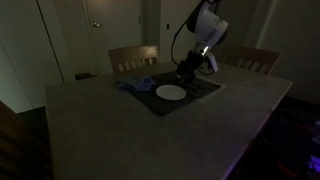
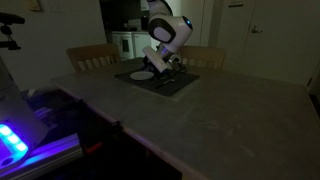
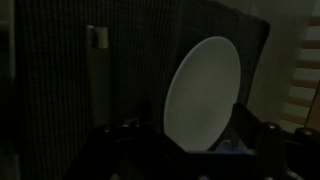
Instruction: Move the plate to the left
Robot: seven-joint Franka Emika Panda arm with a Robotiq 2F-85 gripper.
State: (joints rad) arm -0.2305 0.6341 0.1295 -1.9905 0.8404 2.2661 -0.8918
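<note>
A white round plate (image 1: 171,92) lies on a dark placemat (image 1: 200,92) at the far side of the table; it also shows in the other exterior view (image 2: 142,75) and in the wrist view (image 3: 203,90). My gripper (image 1: 186,72) hangs just above the mat at the plate's edge, as seen in both exterior views (image 2: 160,67). In the wrist view the gripper (image 3: 185,142) is open, with one dark finger on each side of the plate's near rim. The room is dim, so I cannot tell whether the fingers touch the plate.
A blue cloth (image 1: 135,85) lies on the mat beside the plate. The placemat (image 2: 172,82) sits on a large grey table (image 1: 150,135). Two wooden chairs (image 1: 132,56) stand behind the table's far edge.
</note>
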